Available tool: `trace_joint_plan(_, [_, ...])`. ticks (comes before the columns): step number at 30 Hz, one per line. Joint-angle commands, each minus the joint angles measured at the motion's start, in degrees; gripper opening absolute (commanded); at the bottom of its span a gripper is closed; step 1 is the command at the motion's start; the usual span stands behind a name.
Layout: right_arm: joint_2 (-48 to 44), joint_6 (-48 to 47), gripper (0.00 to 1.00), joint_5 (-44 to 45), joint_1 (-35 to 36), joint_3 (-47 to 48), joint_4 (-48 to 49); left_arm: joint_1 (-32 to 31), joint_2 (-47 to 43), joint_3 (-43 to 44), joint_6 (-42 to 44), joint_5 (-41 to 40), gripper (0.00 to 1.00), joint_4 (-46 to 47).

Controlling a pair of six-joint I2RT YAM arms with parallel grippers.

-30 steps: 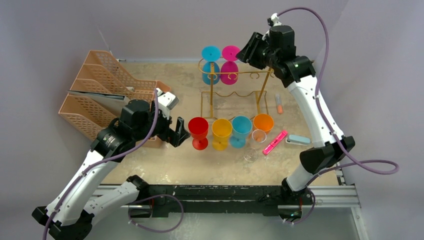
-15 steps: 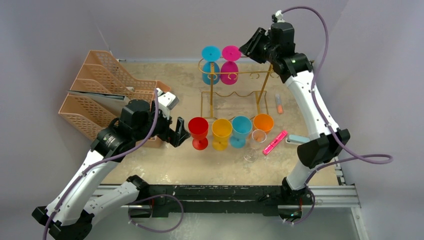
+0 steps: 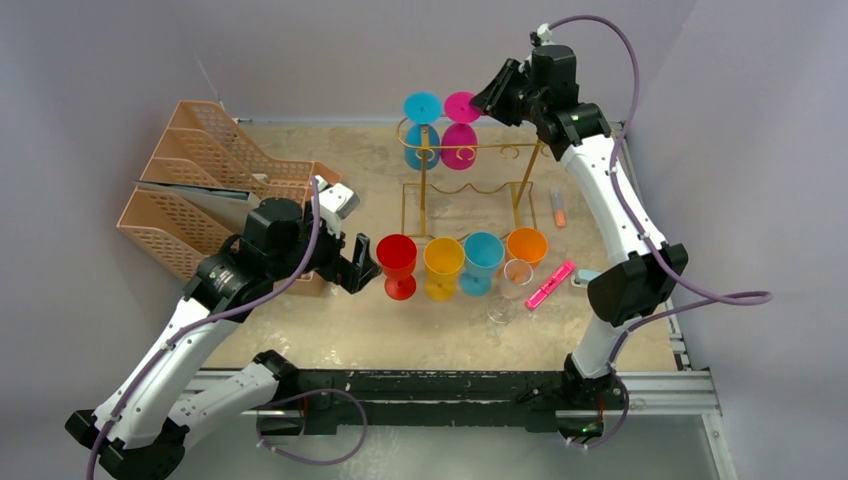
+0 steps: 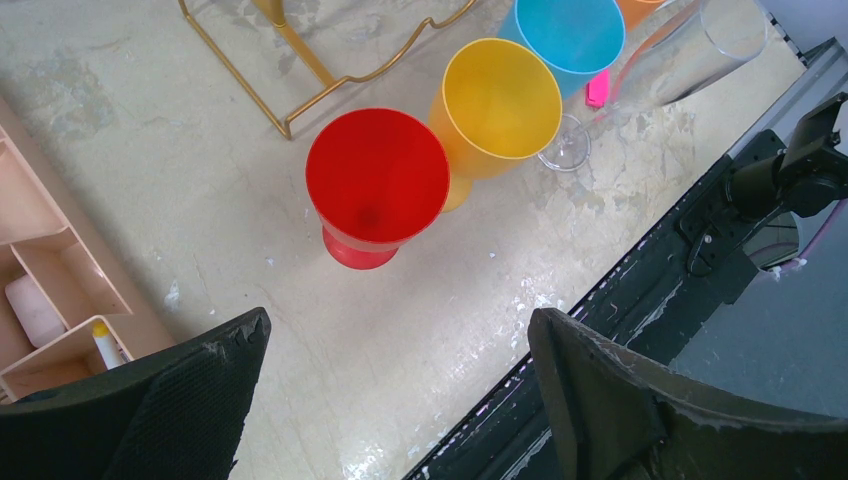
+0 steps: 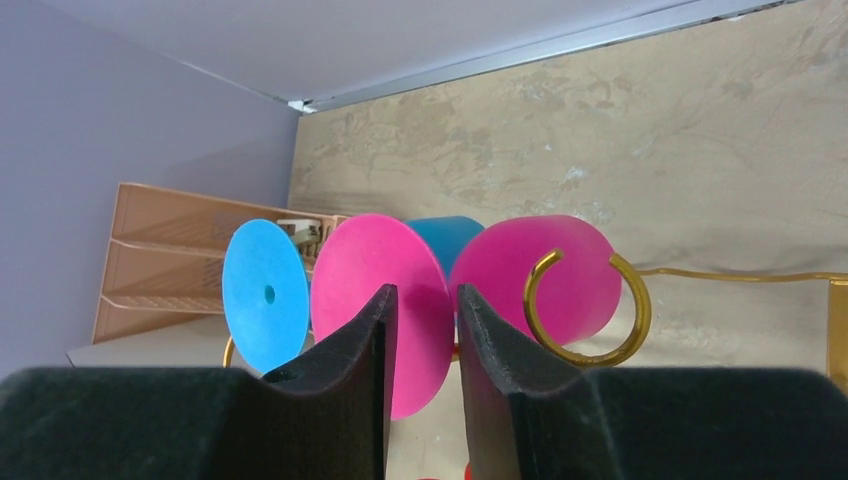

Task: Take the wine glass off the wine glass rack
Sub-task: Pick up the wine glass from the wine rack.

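A pink wine glass (image 3: 460, 140) hangs upside down from the gold wire wine glass rack (image 3: 519, 186), its round foot (image 5: 375, 310) on top. A blue wine glass (image 3: 421, 142) hangs beside it on the left. My right gripper (image 3: 482, 102) is at the pink glass's foot, high at the back. In the right wrist view its jaws (image 5: 425, 292) stand a narrow gap apart, with the pink foot showing in the gap; I cannot tell whether they touch it. A gold loop hook (image 5: 638, 312) curls in front of the pink bowl. My left gripper (image 3: 360, 266) stands wide open and holds nothing (image 4: 395, 320), just left of a red cup (image 4: 377, 180).
Red (image 3: 397, 256), yellow (image 3: 443, 258), blue (image 3: 483, 252) and orange (image 3: 527, 245) cups stand in a row before the rack, with a clear glass (image 3: 517, 272). Peach mesh trays (image 3: 200, 180) fill the left. A pink highlighter (image 3: 550, 283), an orange marker (image 3: 558, 208) and a pale eraser (image 3: 597, 280) lie at right.
My right gripper has moved left to the pink glass's foot, and its jaws have narrowed. The left arm has not moved.
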Motion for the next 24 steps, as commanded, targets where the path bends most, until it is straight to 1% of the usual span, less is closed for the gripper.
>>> trace_joint_plan(1, [-0.84,0.38,0.29,-2.09,-0.13,1.71,0.07,0.25,0.05,-0.27,0.84,0.34,1.0,0.57])
trace_joint_plan(4, [-1.16,-0.26,0.25,-3.67,-0.18,1.9,0.48,0.22,0.05,-0.35,0.62,0.76,1.0,0.42])
trace_joint_plan(10, [-1.46,-1.47,0.23,-5.76,-0.21,2.72,-0.32,0.22,0.23,-0.44,0.14,1.27,1.0,-0.1])
trace_joint_plan(15, [-1.35,-1.13,0.1,-7.24,-0.26,3.07,-0.55,0.24,0.05,-0.38,-0.21,1.46,1.0,-0.31])
trace_joint_plan(19, [-0.91,-0.18,0.07,-8.54,-0.26,3.64,-0.47,0.23,0.22,-0.53,-0.52,1.98,1.0,-0.33])
trace_joint_plan(21, [-0.92,0.33,0.04,-8.43,-0.27,3.58,-0.42,0.23,0.39,-0.45,-0.52,2.09,1.0,-0.43])
trace_joint_plan(22, [-0.94,0.62,0.01,-8.34,-0.3,3.56,-0.27,0.26,0.4,-0.38,-0.52,2.1,1.0,-0.53])
trace_joint_plan(24, [-1.18,1.49,0.0,-8.33,-0.52,3.48,0.27,0.22,0.34,-0.27,-0.65,1.87,1.0,-0.71])
